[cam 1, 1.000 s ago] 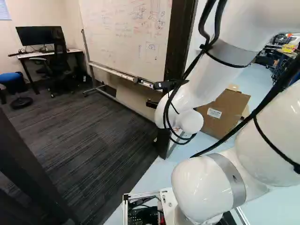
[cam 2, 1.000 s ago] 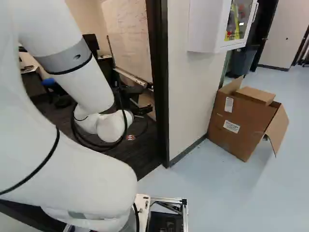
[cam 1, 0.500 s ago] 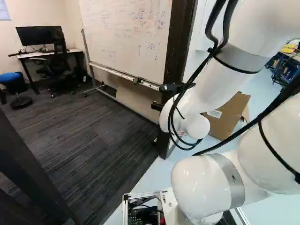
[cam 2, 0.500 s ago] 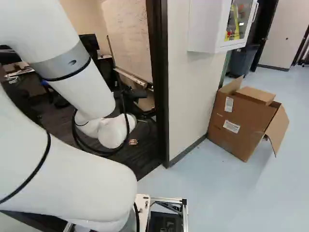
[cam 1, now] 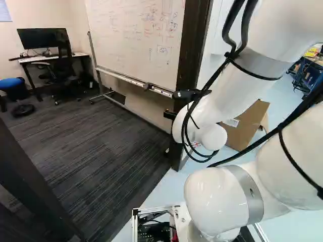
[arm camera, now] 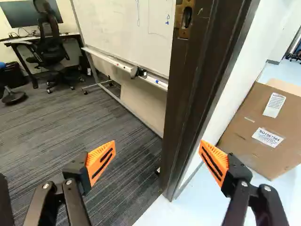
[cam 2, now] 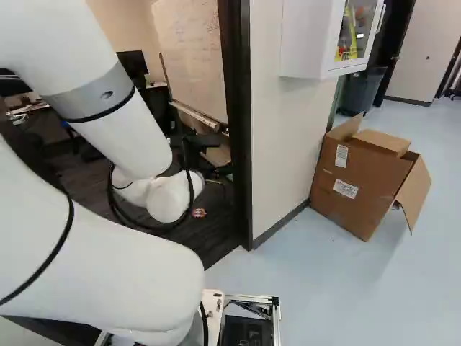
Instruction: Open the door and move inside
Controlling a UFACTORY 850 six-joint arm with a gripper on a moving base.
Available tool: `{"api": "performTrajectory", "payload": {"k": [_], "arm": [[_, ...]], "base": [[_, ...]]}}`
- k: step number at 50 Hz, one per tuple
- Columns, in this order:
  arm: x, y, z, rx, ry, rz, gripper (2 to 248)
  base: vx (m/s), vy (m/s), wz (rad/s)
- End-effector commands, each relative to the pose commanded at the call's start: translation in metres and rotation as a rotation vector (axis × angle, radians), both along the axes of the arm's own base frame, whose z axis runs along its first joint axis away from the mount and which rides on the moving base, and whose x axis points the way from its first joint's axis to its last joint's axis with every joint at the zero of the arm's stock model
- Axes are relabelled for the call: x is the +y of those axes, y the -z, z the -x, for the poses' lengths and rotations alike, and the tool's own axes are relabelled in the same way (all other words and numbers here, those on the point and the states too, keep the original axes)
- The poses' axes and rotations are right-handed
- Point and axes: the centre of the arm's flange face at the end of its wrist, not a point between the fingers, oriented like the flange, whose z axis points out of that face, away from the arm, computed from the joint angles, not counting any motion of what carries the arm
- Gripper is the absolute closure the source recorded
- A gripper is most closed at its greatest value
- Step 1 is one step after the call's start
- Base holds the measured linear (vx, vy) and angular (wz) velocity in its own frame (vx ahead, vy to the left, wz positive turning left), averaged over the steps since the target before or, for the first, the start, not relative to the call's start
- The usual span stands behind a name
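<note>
The gripper (cam 1: 170, 115) shows only as a small dark part beyond the white wrist in the left base view. In the wrist view the gripper (arm camera: 157, 149) has its orange-padded fingers wide apart, nothing gripped. Ahead of them rises the dark door frame post (arm camera: 186, 113), nearer the finger on the box's side, with a metal strike plate (arm camera: 185, 20) high on it. The doorway stands open onto a carpeted room (cam 1: 96, 146). A dark slanted upright (cam 1: 25, 176), door or frame I cannot tell, crosses the near left of the left base view.
Inside are a whiteboard (cam 1: 136, 35) on a wheeled stand, a desk (cam 1: 50, 58), a chair (cam 1: 63, 65) and a blue stool (cam 1: 11, 83). A wall (cam 2: 284, 130) with a white cabinet (cam 2: 317, 43) adjoins the post; an open cardboard box (cam 2: 364, 176) stands beside it.
My arm has shifted, its wrist and gripper moving slightly right and lower in the left base view, mostly in the first half second. The base has not moved.
</note>
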Motion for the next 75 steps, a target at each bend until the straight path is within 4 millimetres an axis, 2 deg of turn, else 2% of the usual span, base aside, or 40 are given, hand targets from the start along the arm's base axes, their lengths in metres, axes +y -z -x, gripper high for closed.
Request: {"api": "performTrajectory", "payload": {"k": [22,75], "arm": [[0.0000,0.0000,0.0000,0.000,0.000,0.000,3],[0.0000,0.0000,0.0000,0.000,0.000,0.000,3]], "base": [[0.001,0.005,0.010],[0.028,-0.004,0.146]]}}
